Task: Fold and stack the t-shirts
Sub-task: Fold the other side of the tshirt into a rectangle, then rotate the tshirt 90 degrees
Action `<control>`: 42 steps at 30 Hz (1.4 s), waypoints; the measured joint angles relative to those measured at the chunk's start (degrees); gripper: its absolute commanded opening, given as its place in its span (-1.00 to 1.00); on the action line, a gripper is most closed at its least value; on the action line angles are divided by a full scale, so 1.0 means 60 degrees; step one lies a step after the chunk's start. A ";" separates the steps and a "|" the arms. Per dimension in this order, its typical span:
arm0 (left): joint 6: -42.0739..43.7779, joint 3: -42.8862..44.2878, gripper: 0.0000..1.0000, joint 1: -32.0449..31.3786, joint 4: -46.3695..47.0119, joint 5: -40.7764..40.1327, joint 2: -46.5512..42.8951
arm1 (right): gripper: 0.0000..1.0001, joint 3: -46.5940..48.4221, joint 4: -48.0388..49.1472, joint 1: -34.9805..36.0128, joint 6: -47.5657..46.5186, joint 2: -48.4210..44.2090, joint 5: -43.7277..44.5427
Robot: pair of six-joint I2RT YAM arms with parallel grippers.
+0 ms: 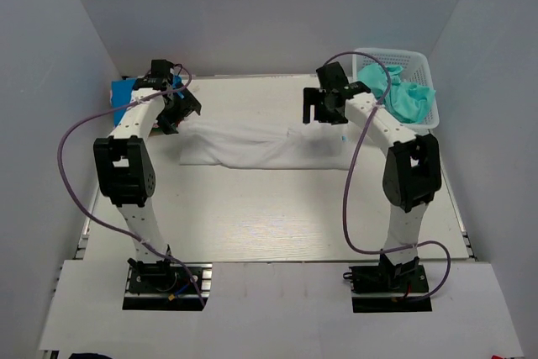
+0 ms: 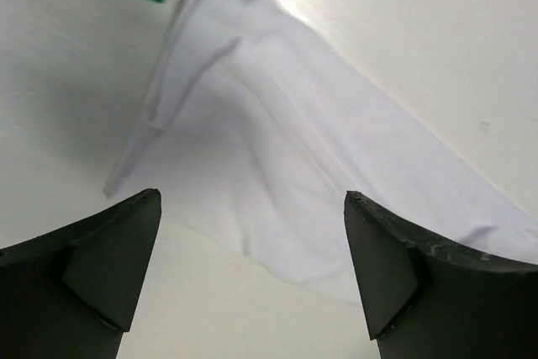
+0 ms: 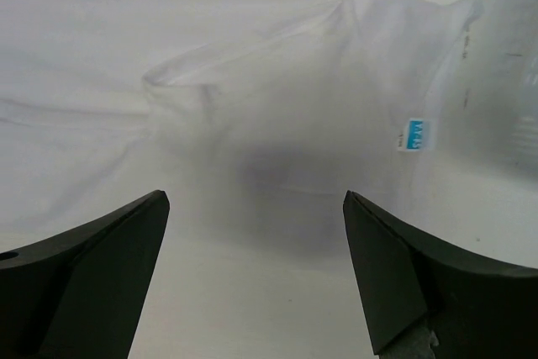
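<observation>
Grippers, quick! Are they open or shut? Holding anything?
Left gripper: open, holding nothing, over the white t-shirt.
Right gripper: open, holding nothing, over the same shirt.

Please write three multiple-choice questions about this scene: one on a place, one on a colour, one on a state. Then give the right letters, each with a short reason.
1. Where does the white t-shirt lie? A) stretched out on the table; B) on the floor; C) draped over one arm.
2. What colour is the cloth in the white basket? A) red; B) teal; C) yellow.
3. How do the left gripper and right gripper stand? A) both shut on the shirt; B) one open, one shut; C) both open, holding nothing.
Answers: 1 A, the top view shows it spread on the table; 2 B, teal folds lie inside the rim; 3 C, each wrist view shows the jaws wide apart.
</observation>
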 measured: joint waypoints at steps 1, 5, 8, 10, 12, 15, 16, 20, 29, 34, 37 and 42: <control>0.0029 -0.0084 0.99 -0.0080 0.0113 0.0066 -0.0229 | 0.80 -0.0251 0.0084 0.0040 0.0015 -0.0208 -0.0146; 0.0189 -0.0069 0.99 -0.0437 0.0958 0.0565 -0.0153 | 0.80 -0.1373 0.0397 0.0186 0.0273 -0.0637 -0.0481; 0.0291 0.0076 0.99 -0.0641 0.1290 0.0911 0.0707 | 0.80 -0.2047 0.0474 0.0200 0.0463 -0.0579 -0.0641; 0.0331 -0.0186 0.99 -0.0772 0.1537 0.0954 0.1191 | 0.80 -0.2266 0.0481 0.0175 0.0535 -0.0430 -0.0750; 0.0372 -0.1053 0.99 -0.0878 0.1752 0.0907 0.1308 | 0.80 -0.2160 0.0532 0.0146 0.0583 -0.0084 -0.0841; 0.0317 -0.2204 0.99 -0.0911 0.2142 0.0739 0.0390 | 0.80 -0.1574 0.0543 0.0135 0.0590 0.0707 -0.0885; 0.0270 -0.2696 0.99 -0.0911 0.2208 0.0678 0.0102 | 0.80 -0.1381 0.0612 0.0131 0.0576 0.1002 -0.0922; -0.0124 -0.5144 0.99 -0.0987 0.2630 0.0492 -0.1504 | 0.80 -0.0401 0.0463 0.0113 0.0470 0.1883 -0.0951; -0.1348 -0.9089 0.99 -0.3071 0.2958 0.2200 -0.4827 | 0.80 0.4076 0.1027 -0.0047 0.0138 0.4768 -0.2080; -0.2197 -0.9209 0.99 -0.4790 0.4200 0.3770 -0.4331 | 0.80 0.4765 0.2240 -0.0095 0.0051 0.5446 -0.3220; -0.2849 -0.9071 0.99 -0.5665 0.5308 0.4561 -0.3752 | 0.80 0.4954 0.2823 -0.0117 0.0262 0.5705 -0.4007; -0.3399 -0.8065 0.99 -0.6991 0.5960 0.5023 -0.2557 | 0.80 0.5446 0.3694 -0.0146 0.0641 0.6262 -0.4932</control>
